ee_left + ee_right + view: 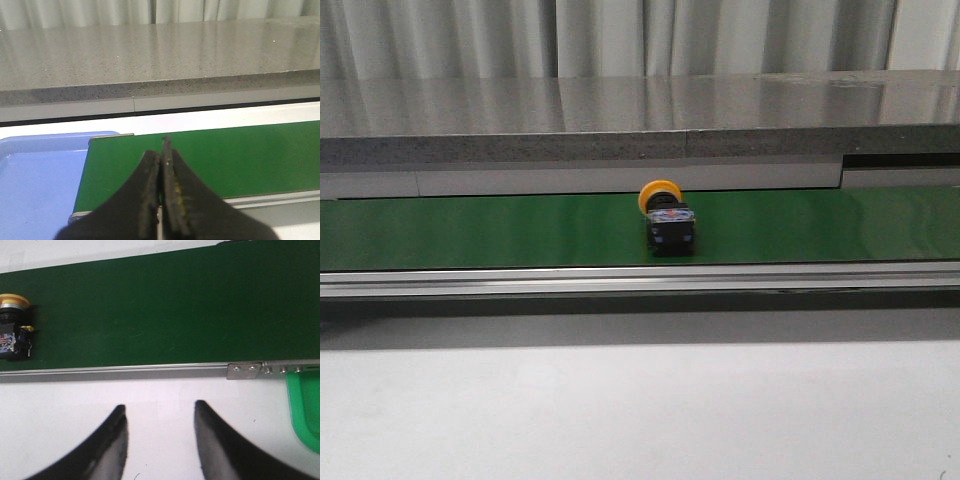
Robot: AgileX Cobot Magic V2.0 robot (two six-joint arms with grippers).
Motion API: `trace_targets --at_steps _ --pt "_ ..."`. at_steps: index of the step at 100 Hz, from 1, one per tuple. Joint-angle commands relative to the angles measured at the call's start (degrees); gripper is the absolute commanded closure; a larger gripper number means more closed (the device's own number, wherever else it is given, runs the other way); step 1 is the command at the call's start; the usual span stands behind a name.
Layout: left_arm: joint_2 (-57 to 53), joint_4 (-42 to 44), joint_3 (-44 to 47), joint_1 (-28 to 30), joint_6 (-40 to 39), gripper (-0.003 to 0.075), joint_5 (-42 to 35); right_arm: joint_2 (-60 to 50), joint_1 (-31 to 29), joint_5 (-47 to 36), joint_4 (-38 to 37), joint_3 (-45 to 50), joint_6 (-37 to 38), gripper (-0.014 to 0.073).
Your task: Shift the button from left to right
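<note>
The button (667, 220), a yellow-orange mushroom cap on a black boxy body with red and blue marks, lies on the green conveyor belt (470, 232) near the middle of the front view. It also shows at the edge of the right wrist view (14, 332). My left gripper (161, 150) is shut and empty over the belt's left end. My right gripper (160, 410) is open and empty over the white table, short of the belt's near rail and apart from the button. Neither gripper shows in the front view.
A blue tray (35, 180) lies past the belt's left end. A green bin's rim (305, 410) sits by the belt's right end. An aluminium rail (640, 278) runs along the belt's near side. A grey stone counter (620, 115) stands behind it.
</note>
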Motion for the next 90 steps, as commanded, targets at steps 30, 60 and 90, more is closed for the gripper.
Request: trace_targets --at_steps 30,60,90 --pt "0.34 -0.72 -1.63 -0.45 -0.12 0.0741 -4.7 -0.48 -0.06 -7.98 1.0 -2.1 -0.16 0.0032" --pt "0.34 -0.72 -1.63 -0.45 -0.12 0.0741 -4.7 4.14 4.93 -10.95 1.0 -2.1 -6.69 0.0032" --pt "0.34 -0.72 -1.63 -0.45 -0.12 0.0741 -4.7 16.36 10.91 -14.79 1.0 -3.68 -6.69 0.0032"
